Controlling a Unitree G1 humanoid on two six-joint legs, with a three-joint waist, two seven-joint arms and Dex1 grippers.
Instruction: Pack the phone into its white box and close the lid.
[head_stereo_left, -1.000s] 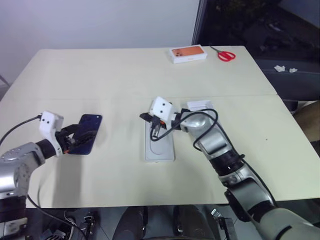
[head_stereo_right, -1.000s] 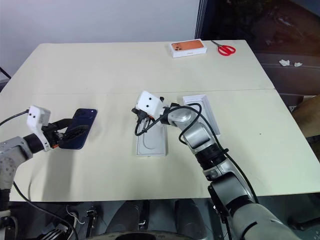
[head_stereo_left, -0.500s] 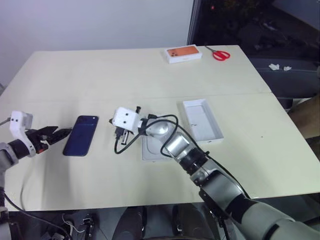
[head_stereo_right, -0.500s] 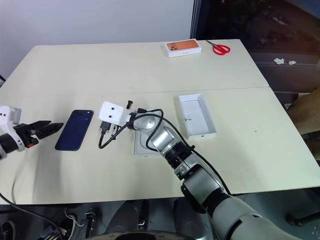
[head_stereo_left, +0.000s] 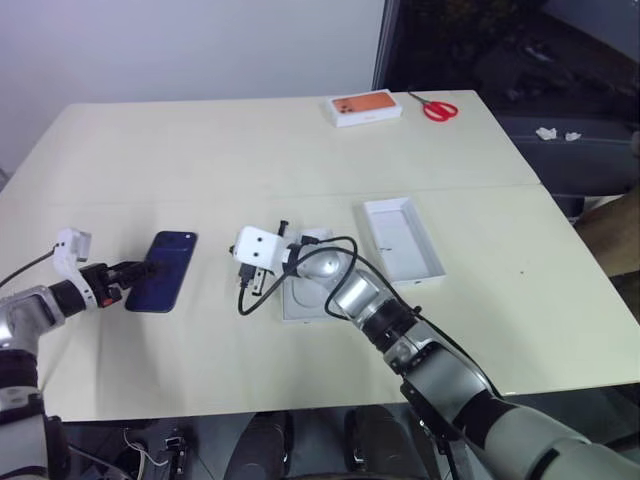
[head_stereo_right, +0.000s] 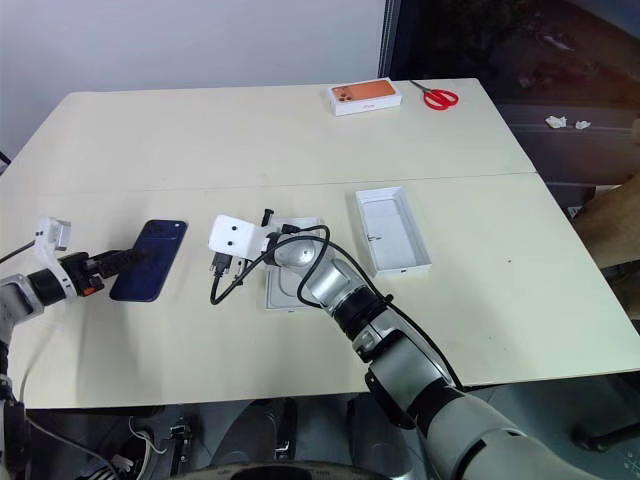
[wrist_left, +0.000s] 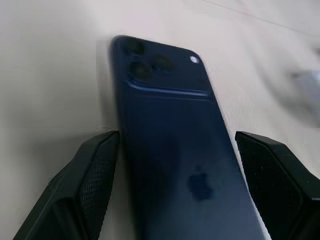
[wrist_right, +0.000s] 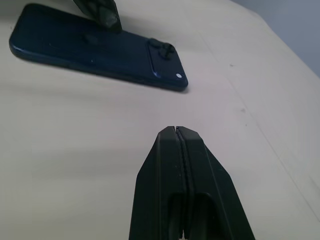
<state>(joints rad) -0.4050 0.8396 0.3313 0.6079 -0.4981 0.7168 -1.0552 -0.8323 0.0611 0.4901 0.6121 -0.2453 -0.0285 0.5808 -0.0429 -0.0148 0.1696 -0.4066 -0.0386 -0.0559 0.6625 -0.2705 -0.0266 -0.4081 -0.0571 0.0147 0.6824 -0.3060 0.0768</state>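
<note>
The left gripper (wrist_left: 172, 165) has its jaws spread wide, one black finger on each long side of the phone (wrist_left: 175, 145), which lies flat, back up, on the cream table (head_stereo_left: 200, 140) with its camera cluster at the far end. Neither pad clearly touches the edges. The right gripper (wrist_right: 176, 137) has its fingers pressed together, holds nothing and hovers low over bare table between the phone and the flat white piece with a rounded recess (head_stereo_left: 300, 300) under its arm. To its right the open white tray (head_stereo_left: 402, 240) lies with its hollow side up, well apart from the phone; whether this is the white box or the lid cannot be told from here. For a good pickup, the left jaws should probably close squarely on the two long edges near the middle of the phone, low enough to catch its thin sides, since the glossy back looks slippery. A logo mark shows faintly on the phone's back. At the far edge lie a white box with an orange top (head_stereo_left: 366, 108) and red-handled scissors (head_stereo_left: 437, 108); no writing can be read.
</note>
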